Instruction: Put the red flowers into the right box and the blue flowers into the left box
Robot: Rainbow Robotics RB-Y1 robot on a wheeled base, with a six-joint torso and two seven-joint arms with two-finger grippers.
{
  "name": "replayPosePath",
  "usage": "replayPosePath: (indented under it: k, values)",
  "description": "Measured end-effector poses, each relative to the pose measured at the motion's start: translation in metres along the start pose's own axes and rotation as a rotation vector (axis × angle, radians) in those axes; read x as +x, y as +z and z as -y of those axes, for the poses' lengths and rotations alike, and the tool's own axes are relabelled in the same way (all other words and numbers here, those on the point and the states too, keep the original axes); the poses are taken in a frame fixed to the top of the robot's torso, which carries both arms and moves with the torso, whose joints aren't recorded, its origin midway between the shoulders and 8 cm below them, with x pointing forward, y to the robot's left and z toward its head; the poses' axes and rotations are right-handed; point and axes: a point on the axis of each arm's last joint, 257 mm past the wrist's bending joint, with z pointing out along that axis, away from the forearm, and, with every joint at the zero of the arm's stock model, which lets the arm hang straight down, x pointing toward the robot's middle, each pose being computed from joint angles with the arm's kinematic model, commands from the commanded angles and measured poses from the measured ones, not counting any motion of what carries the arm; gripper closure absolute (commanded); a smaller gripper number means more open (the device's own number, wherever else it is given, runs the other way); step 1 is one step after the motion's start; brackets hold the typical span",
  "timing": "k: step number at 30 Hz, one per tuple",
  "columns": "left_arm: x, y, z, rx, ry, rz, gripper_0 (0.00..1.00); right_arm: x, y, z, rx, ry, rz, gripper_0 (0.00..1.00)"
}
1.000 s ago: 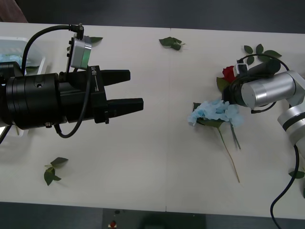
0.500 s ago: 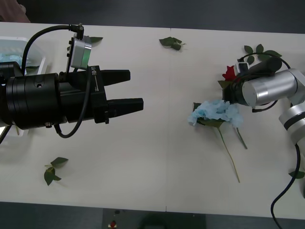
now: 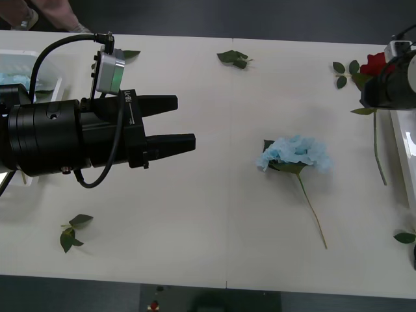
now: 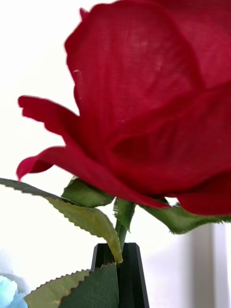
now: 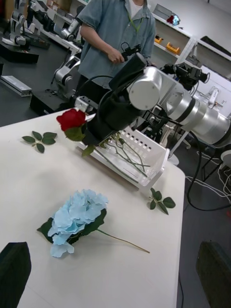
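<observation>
White table (image 3: 214, 214): right tool (image 3: 377, 88) grips red flower (image 3: 373, 64), stem down.

Red flower (image 4: 154, 106): head seen very close, green leaves beneath.
Stem: gripped between the black fingers (image 4: 132, 274) of the right gripper (image 4: 119, 276).
Blue petals (image 4: 8, 293): glimpsed at one corner.

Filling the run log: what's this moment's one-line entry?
right end effector: holds red flower near right box | left end effector: open, idle | blue flower: on table

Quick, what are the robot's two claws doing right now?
Left gripper: open, holding nothing, hovering over the table.
Right gripper: closed on the red flower, lifted near the right box.
</observation>
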Motion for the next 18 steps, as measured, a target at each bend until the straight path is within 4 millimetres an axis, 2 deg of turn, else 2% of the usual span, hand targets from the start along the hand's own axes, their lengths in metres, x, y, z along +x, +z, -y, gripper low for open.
replayPosePath:
  k: [3,7,11,14,18]
  values:
    - [0.000,0.000,0.000,0.000,0.000,0.000,0.00,-0.011,-0.014,0.025,-0.007,0.057,0.016,1.00]
    - [0.000,0.000,0.000,0.000,0.000,0.000,0.00,-0.013,-0.031,0.074,0.008,0.152,0.037,1.00]
    - [0.000,0.000,0.000,0.000,0.000,0.000,0.00,-0.004,-0.046,0.131,0.048,0.193,0.066,1.00]
    - [0.000,0.000,0.000,0.000,0.000,0.000,0.00,0.008,-0.058,0.174,0.081,0.152,0.085,1.00]
    - [0.000,0.000,0.000,0.000,0.000,0.000,0.00,0.023,-0.069,0.216,0.133,0.165,0.104,1.00]
